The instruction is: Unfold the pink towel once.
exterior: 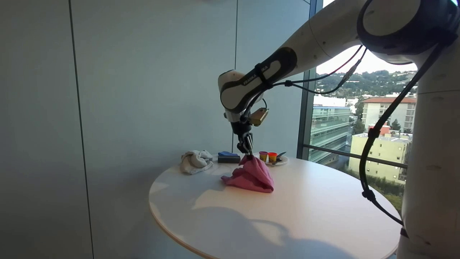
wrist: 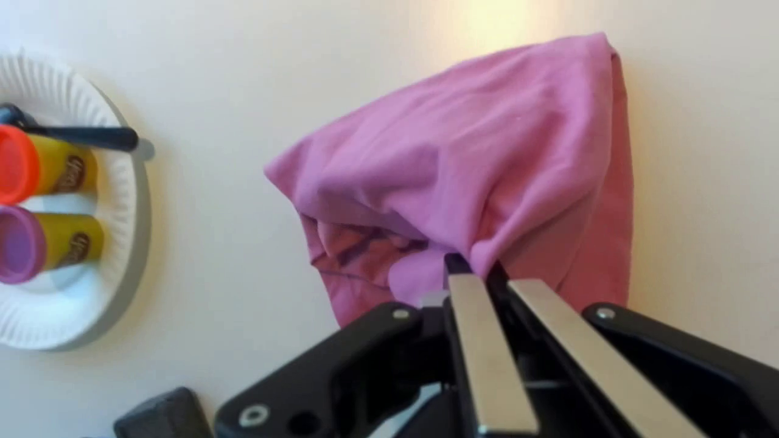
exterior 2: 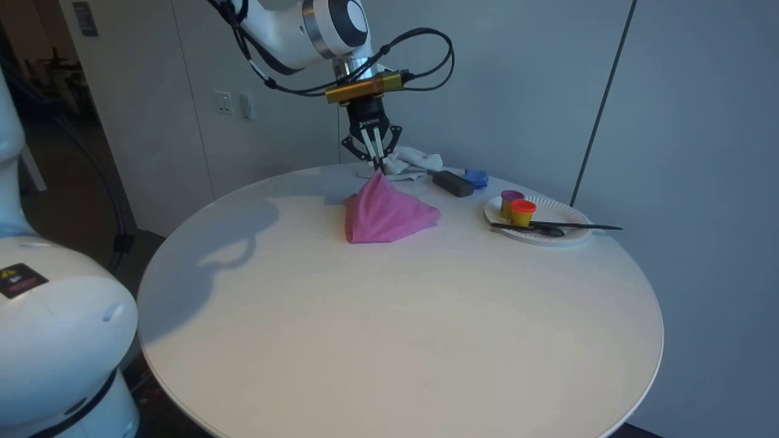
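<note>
- The soft, wrinkled pink cloth towel is on the round white table. Its wide bottom rests on the table, and one part goes up to a point, like a little tent.
- The black and silver robot gripper is right at that point. Its two fingers are squeezed close together and pinch a small fold of the towel.
- In the wrist view, more pink cloth shows under the raised part, so I think the top layer is the one held. I can't tell if some of the bottom layer is caught too.
- The towel looks thin and light, so it should be easy to lift. It is floppy, so it will likely bend and bunch up.
- It should not break, and it does not look slippery. A firm pinch should be fine, but a tiny one could let go.
- The best place to hold looks like a loose edge or corner of the top layer. Pulling it up and over slowly should open the towel once.
- The round white paper plate is near the towel but not touching, so a swinging corner could bump it.
</note>
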Action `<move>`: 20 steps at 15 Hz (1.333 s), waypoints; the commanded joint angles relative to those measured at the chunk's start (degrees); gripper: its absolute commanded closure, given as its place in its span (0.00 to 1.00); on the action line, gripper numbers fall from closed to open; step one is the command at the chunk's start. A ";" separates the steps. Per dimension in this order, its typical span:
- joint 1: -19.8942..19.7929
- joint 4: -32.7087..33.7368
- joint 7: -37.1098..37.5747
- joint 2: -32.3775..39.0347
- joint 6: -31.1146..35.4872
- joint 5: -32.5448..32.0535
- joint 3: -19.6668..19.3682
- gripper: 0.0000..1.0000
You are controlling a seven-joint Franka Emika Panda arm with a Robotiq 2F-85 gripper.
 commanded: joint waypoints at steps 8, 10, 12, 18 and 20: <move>-1.60 -10.63 26.73 -10.07 -21.45 -14.24 0.64 0.93; -2.11 -11.96 30.69 -9.90 -25.78 -15.22 0.38 0.93; -3.05 -12.87 34.80 -8.70 -29.07 -14.23 -0.37 0.93; -5.85 -16.80 32.75 -8.99 -17.38 3.06 -4.23 0.57; -5.85 -17.39 34.50 -9.85 -15.74 0.50 -3.76 0.46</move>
